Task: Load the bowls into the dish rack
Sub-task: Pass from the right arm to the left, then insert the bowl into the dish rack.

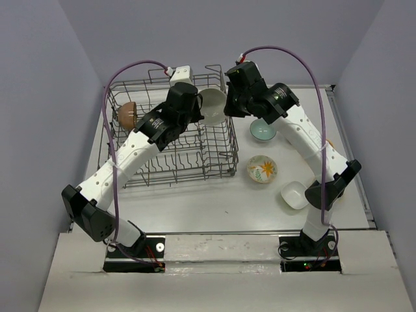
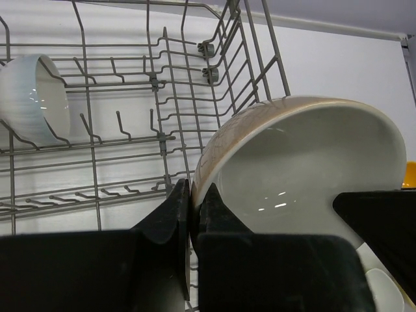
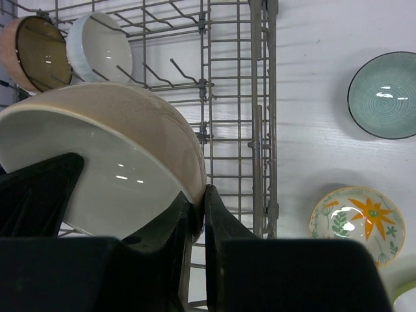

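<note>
Lavender-grey walls box in a white table (image 1: 214,201), with the dish rack (image 1: 195,172) on its left half. Step in hand, as I judge it: a hand-over above the rack, since both claws grip one beige bowl (image 1: 212,106), held tilted on edge over the rack's far right corner. Left claw (image 2: 190,195) is pressed together on the bowl's rim, a finger on each side of the wall; right claw (image 3: 203,203) pinches the opposite rim the same way. Next move likely calls for one claw to let go, probably the right, so the other can lower the bowl between the tines near the brown bowl (image 1: 127,114) and white ribbed bowl (image 2: 36,97) standing there — letting go while both pull could twist it. Left arm rises from its near-left base, elbow low and outward, forearm slanting across the rack; right arm folds its elbow out to the right and reaches back leftward. Teal bowl (image 1: 262,130), floral bowl (image 1: 262,169) and squarish white bowl (image 1: 296,195) wait on the table
</note>
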`<state>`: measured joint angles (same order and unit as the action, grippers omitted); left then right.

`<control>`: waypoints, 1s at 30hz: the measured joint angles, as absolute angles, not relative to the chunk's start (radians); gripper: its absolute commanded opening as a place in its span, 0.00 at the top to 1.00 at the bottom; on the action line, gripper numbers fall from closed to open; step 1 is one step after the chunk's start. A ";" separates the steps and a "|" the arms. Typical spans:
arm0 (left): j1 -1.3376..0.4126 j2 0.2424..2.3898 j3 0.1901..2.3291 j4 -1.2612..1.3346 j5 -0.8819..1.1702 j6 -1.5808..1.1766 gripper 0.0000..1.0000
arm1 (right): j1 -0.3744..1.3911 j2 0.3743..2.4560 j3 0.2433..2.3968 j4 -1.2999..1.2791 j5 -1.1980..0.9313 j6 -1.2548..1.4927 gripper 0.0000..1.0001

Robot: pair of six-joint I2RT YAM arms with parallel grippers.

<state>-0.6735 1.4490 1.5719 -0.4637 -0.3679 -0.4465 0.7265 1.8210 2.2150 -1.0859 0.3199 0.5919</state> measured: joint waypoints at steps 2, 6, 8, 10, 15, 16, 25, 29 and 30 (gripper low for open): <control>-0.679 1.454 1.584 -0.476 -0.387 -0.446 1.00 | 0.727 1.821 2.215 -1.082 0.321 0.593 0.63; -0.680 1.462 1.604 -0.526 -0.430 -0.426 1.00 | 0.727 1.813 2.212 -1.046 0.327 0.591 0.53; -0.679 1.467 1.613 -0.550 -0.449 -0.418 1.00 | 0.727 1.803 2.207 -1.036 0.337 0.590 0.52; -0.676 1.475 1.630 -0.572 -0.467 -0.411 1.00 | 0.727 1.781 2.185 -1.027 0.362 0.591 0.51; -0.633 1.482 1.675 -0.614 -0.503 -0.393 1.00 | 0.727 1.695 2.093 -1.018 0.421 0.591 0.51; -0.610 1.486 1.692 -0.622 -0.522 -0.389 1.00 | 0.727 1.672 2.068 -1.017 0.428 0.591 0.51; -0.435 1.665 1.853 -0.678 -0.774 -0.314 1.00 | 0.727 1.477 1.918 -1.023 0.467 0.591 0.52; -0.413 1.815 1.973 -0.717 -0.857 -0.274 1.00 | 0.727 1.401 1.866 -1.032 0.476 0.591 0.52; -0.411 1.857 2.012 -0.724 -0.876 -0.265 1.00 | 0.727 1.385 1.853 -1.040 0.479 0.591 0.52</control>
<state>-0.4114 1.8572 2.0121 -0.7238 -0.8764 -0.2646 0.7269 1.3846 1.8534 -1.0405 0.4789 0.5911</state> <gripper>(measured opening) 0.114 0.481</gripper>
